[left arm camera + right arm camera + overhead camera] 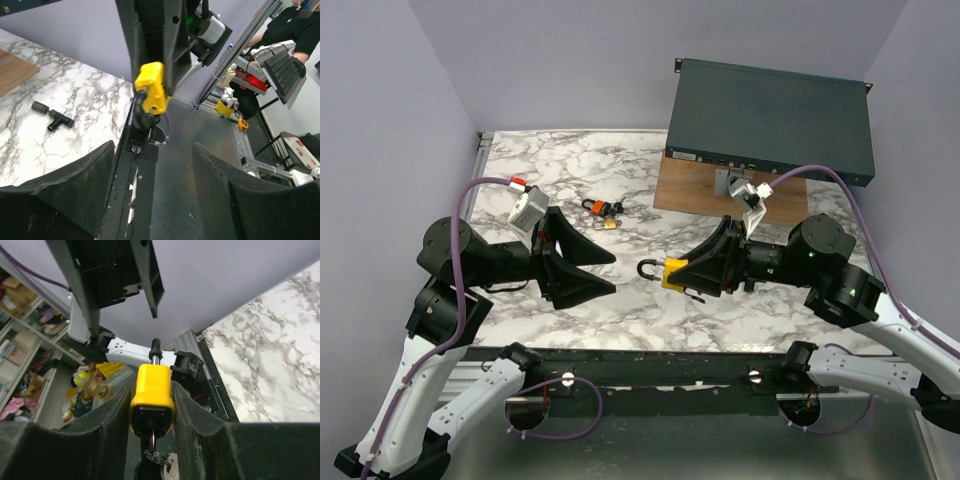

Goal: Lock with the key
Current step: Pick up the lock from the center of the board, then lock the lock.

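Observation:
My right gripper (686, 274) is shut on the body of a yellow padlock (672, 273) and holds it above the marble table. The padlock's dark shackle (647, 268) is open and points toward my left gripper (606, 272). In the right wrist view the padlock (151, 390) sits clamped between the pads. A key ring (155, 458) with a silver key hangs from its keyhole end. My left gripper is open and empty, a short way from the shackle. In the left wrist view the padlock (151, 87) shows beyond the open fingers (85, 190).
A small orange and black padlock with keys (600, 210) lies on the marble table (550, 160) further back. A wooden board (690, 185) and a dark metal box (770, 115) stand at the back right. A black T-shaped piece (52, 116) lies on the marble.

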Available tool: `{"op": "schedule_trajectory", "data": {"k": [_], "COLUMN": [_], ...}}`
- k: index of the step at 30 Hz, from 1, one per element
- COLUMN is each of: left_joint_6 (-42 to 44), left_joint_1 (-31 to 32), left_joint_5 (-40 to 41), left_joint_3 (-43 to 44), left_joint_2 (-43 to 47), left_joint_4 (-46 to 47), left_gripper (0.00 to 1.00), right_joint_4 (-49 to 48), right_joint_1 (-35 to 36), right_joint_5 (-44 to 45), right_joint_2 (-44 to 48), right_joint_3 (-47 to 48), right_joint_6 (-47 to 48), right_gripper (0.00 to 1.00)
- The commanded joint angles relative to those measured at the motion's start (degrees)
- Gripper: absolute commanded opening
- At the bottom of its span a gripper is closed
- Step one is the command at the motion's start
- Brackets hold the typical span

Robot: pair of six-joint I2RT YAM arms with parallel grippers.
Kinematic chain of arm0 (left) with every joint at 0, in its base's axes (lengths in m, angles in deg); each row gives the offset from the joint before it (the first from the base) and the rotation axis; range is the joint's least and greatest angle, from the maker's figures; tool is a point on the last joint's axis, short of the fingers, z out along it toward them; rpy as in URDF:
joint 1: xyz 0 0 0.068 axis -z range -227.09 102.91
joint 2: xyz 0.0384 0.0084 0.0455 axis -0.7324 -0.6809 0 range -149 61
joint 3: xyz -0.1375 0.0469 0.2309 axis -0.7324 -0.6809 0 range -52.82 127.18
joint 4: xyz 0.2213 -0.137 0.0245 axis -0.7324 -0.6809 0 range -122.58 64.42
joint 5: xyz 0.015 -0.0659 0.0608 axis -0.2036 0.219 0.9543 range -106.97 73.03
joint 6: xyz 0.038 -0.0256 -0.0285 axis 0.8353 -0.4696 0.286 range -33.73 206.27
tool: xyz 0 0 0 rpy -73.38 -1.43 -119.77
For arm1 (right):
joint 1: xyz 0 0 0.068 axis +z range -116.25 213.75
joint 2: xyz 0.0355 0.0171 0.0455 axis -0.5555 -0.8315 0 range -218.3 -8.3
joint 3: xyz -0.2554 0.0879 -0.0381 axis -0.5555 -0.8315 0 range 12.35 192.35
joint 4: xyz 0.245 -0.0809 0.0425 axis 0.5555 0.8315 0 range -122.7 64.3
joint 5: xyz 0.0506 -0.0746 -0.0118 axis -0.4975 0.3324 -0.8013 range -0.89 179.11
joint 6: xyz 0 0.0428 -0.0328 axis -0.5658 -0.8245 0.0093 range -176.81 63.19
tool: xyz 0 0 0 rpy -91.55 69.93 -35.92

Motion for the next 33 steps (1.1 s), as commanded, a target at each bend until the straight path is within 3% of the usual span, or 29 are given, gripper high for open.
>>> {"op": "schedule_trajectory", "data": {"k": [1, 4, 24, 33], "left_joint_6": [-0.3, -3.4, -8.2, -8.1], "left_joint_1": [-0.1, 0.0, 0.1, 0.2], "left_joint_5": [-1.9, -3.1, -6.3, -6.6], "left_joint_3": [-0.7, -0.9, -1.3, -2.6], "left_joint_2": [-2.0, -2.5, -4.9, -4.2], "left_joint_4": [0.5, 5.1, 11.2, 10.0], "left_gripper": [0.6, 0.58, 0.33, 0.29], "right_joint_4": [-4.3, -5.0, -4.0, -4.8], "right_joint_1": [0.4, 0.4, 0.4, 0.4], "right_joint_5": [-7.1, -8.7, -6.5, -5.0], "right_joint_2": [-1.5, -2.5, -7.6, -7.8], "right_joint_3": [3.7, 4.2, 8.9, 8.7], "right_joint_6": [0.3, 0.6, 5.0, 4.9], "right_gripper": [0.01, 0.01, 0.01, 0.01]}}
